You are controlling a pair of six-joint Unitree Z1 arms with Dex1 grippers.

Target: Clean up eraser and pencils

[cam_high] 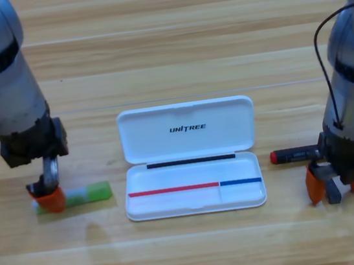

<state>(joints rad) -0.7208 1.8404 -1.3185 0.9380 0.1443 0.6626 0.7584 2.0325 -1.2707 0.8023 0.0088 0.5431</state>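
In the high view, the white case (190, 159) lay open at the middle of the wooden table (170, 29), its lid folded back toward the top of the picture and its tray toward the bottom. The pencil (294, 154) lay just right of the tray's upper corner, its long axis running left to right, with a red end pointing at the case and its other end hidden under the right arm. The right gripper (338, 188) hung over that hidden end, its orange jaws spread apart with a dark block between them and nothing held; its tips sat slightly below the pencil's line in the picture. The highlighter (81, 197), a green pen, lay well left of the case, its long axis also running left to right with a slight tilt. The left gripper (48, 198) pointed down at the highlighter's left end, an orange jaw covering that end; whether it was closed on the highlighter could not be told.
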